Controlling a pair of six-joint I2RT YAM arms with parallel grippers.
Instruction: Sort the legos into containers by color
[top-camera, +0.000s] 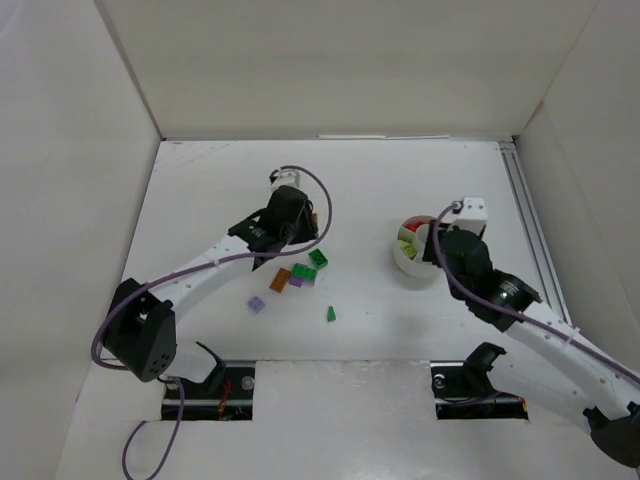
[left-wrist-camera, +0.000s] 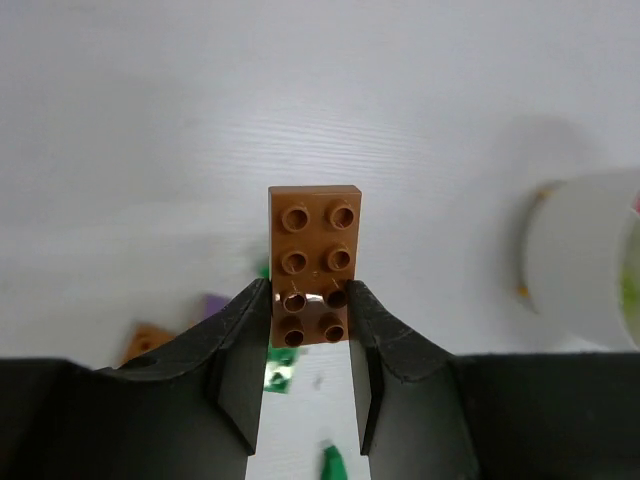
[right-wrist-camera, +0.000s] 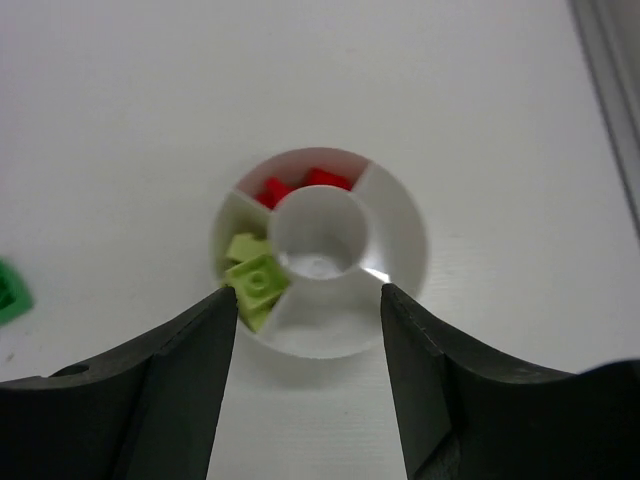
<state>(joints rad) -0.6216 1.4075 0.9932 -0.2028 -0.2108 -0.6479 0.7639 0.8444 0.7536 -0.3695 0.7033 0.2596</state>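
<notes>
Orange-brown studded plastic brick (left-wrist-camera: 314, 235) was clamped in my left gripper (left-wrist-camera: 311, 300), right gripper (right-wrist-camera: 307, 298) hung parted above round white divided dish (right-wrist-camera: 400, 240).

Bright even light, possibly from above, soft shadows, left wrist background blurred, glint on brown brick (left-wrist-camera: 314, 252)

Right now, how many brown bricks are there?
2: one brown brick clamped in the left gripper, a second brown brick lying on the table; others may be hidden.
</notes>
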